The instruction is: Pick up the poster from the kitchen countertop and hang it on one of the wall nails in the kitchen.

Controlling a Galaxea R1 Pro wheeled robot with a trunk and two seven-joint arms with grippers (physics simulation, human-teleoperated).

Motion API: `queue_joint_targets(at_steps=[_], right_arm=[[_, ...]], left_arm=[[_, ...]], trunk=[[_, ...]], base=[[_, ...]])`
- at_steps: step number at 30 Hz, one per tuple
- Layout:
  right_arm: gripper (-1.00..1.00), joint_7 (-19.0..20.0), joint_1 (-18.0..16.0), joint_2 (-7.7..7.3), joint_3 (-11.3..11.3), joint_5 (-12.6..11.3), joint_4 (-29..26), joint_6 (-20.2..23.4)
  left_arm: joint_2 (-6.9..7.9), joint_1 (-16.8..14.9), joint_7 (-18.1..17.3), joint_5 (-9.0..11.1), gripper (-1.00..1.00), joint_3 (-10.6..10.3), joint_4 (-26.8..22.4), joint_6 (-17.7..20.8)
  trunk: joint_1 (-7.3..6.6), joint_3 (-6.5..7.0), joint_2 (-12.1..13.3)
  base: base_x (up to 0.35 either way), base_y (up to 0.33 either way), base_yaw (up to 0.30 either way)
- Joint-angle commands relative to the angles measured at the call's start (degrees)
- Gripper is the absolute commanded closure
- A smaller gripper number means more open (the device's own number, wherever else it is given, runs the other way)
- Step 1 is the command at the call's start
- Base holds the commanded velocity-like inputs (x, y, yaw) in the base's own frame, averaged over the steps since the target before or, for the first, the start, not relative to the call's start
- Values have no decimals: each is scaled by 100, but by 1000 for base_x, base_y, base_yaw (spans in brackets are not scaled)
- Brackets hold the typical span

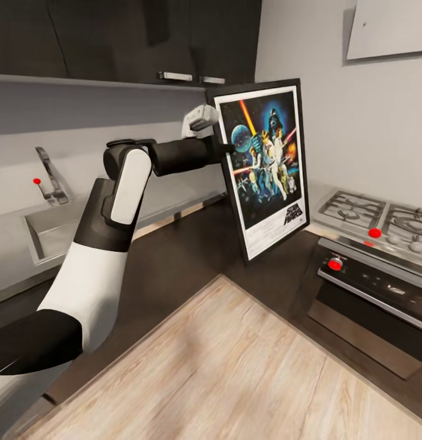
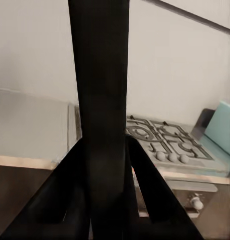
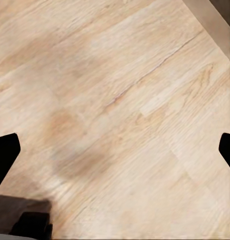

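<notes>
Black-framed poster is clenched edge-on in my left fingers, lifted off the desk; right fingers released. Next: find a wall nail.

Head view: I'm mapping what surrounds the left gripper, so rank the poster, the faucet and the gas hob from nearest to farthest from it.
1. Poster: its left edge is clamped in the left gripper.
2. Gas hob: right edge, about mid-height.
3. Faucet: far left, above the sink.
</notes>
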Motion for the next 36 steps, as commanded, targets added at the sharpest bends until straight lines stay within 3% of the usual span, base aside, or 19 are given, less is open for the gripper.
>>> queue_joint_targets(at_steps=[1,3,6,7,10,12,14,16,18,21,23,24,26,30,33,34,36], right_arm=[[-100,14,-3,-21,-22,30,3,-21],[-100,25,-3,-193,-21,-248,-3,-34],[-100,33,-3,-309,-20,-540,-12,-39],[-100,49,-3,-407,-17,-692,-18,-41],[-100,294,-3,-571,-33,-804,-23,-132],[-100,521,-3,-657,-170,-827,-24,-227],[-100,659,-3,-692,-386,-835,-25,-265],[-100,896,-3,-724,-786,-839,-25,-298],[-100,1331,-3,-766,-1254,-837,-30,-319],[-100,1598,-3,-827,-1483,-834,-32,-326],[-100,1740,-3,-866,-1607,-833,-33,-329],[-100,1818,-3,-901,-1670,-835,-34,-331],[-100,1865,-3,-946,-1703,-838,-34,-332],[-100,2051,-3,-986,-1726,-840,-34,-333],[-100,2327,-3,-1003,-1733,-835,-34,-333],[-100,2381,-3,-1006,-1734,-834,-34,-333],[-100,2416,-3,-1008,-1735,-833,-34,-333]], left_arm=[[9,20,-54,-33,100,1,-3,20],[98,156,-195,-34,100,-168,-41,18],[205,207,-474,-34,100,-344,-65,14],[314,237,-717,-34,100,-480,-73,9],[511,302,-999,-34,100,-670,-78,0],[609,369,-1118,-34,100,-748,-79,-6],[665,424,-1217,-34,100,-787,-80,-11],[746,526,-1404,-42,100,-881,-81,-23],[899,663,-1663,-61,100,-1115,-77,-82],[1058,767,-1826,-66,100,-1356,-75,-258],[1210,867,-2011,-66,100,-1615,-69,-554],[1367,955,-2269,-60,100,-1831,-46,-879],[1499,1047,-2572,-65,100,-1976,-11,-1130],[1716,1300,-2951,-80,100,-2080,103,-1478],[1935,1539,-3185,-64,100,-2114,507,-2245],[1998,1631,-3433,-56,100,-2120,752,-2623],[2038,1722,-3802,-52,100,-2127,1054,-2986]], trunk=[[-4,-5,-3],[-4,-5,-3],[-4,-5,-3],[-4,-5,-3],[-4,-5,-3],[-4,-5,-3],[-4,-5,-3],[-4,-5,-3],[-4,-5,-3],[-4,-5,-3],[-4,-5,-3],[-4,-5,-3],[-4,-5,-3],[-4,-5,-3],[-4,-5,-3],[-4,-5,-3],[-4,-5,-3]], base=[[-339,0,0],[-339,0,0],[-339,0,0],[-339,0,0],[-339,0,0],[-317,0,0],[-232,0,0],[-119,0,0],[-55,0,0],[-28,0,0],[-13,0,0],[-6,0,0],[-4,0,0],[-1,0,0],[0,0,0],[0,0,0],[0,0,0]])
